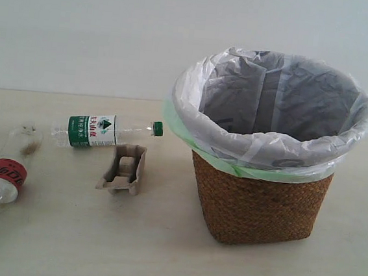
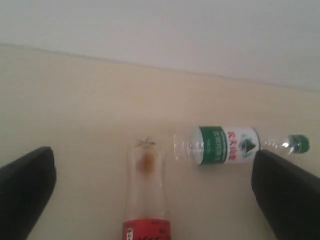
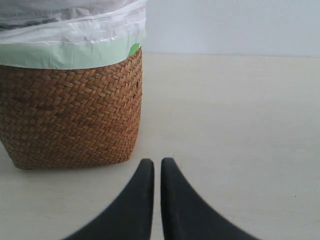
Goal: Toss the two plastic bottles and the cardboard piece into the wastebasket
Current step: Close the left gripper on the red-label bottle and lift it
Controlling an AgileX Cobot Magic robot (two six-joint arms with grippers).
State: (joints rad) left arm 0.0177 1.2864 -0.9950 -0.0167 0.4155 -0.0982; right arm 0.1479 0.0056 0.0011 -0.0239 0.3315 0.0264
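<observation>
Exterior view — brown wicker wastebasket [image 1: 259, 204], white-lined

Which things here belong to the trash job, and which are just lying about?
Job items:
green-cap bottle, on its side
red-label bottle, on its side
cardboard piece
wastebasket, upright, bag-lined

Not part of the job:
table
wall
No other loose things show in any view.

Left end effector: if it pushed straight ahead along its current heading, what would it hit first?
Most likely the red-label bottle, lying centred between the fingers of the open left end effector. The green-label bottle lies farther off and to one side. Depth is hard to judge.
</observation>
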